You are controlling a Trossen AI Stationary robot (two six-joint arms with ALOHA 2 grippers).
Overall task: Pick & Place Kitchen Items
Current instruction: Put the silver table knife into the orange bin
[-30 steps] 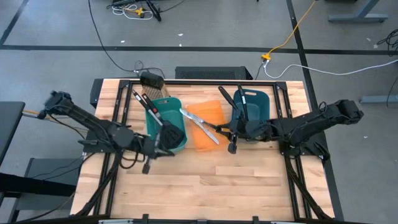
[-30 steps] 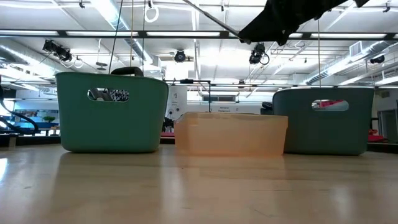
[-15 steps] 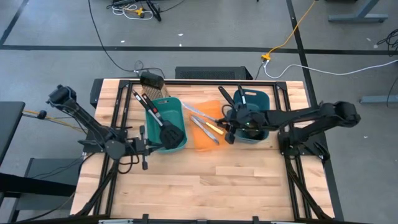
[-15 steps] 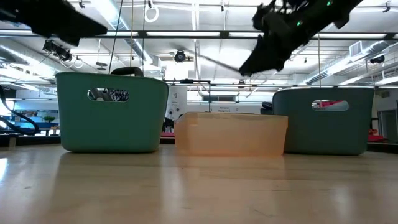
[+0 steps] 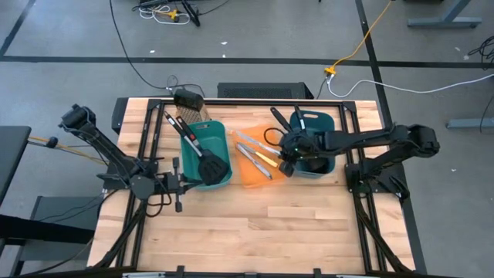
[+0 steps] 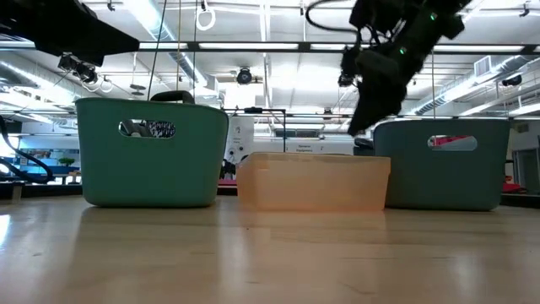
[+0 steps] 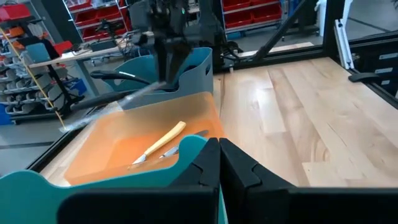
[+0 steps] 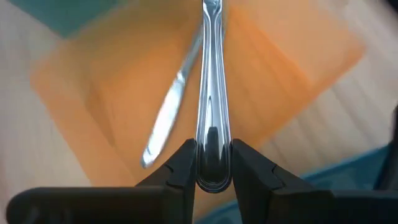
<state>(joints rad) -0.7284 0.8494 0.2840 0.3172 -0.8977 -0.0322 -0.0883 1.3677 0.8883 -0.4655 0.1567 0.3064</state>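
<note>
The right pincer (image 8: 212, 163) hangs above the gap between the orange bin (image 5: 257, 161) and the darker teal bin (image 5: 323, 123) on the right side of the bench (image 5: 255, 232), its two fingers (image 8: 181, 167) pinching the rounded handle end of a silver table knife (image 8: 211, 93). The knife runs straight out ahead of the pincer, over the orange bin, and is clear of the bin floor. Under it, down in that orange bin, lies a second silver knife (image 8: 169, 118), slanted a little off the line of the held one, and beside that sits the yellow-handled knife (image 7: 163, 140). Just behind the right pincer, in the darker teal bin, black long handles (image 5: 278, 116) stick up past the rim; I cannot tell which utensils they belong to. From bench height the right arm shows as a dark mass above the near corner of that bin, well over the orange one. The left pincer (image 7: 219, 163) waits above the near left edge of the brighter teal bin (image 5: 202, 137), well apart from the right pincer, with its fingers pressed together on nothing. In that brighter teal bin, in front of the left pincer, a black slotted spatula (image 5: 212, 164) rests with its head down in the near corner, and another black handle (image 5: 179, 127) leans out over the far rim.
</note>
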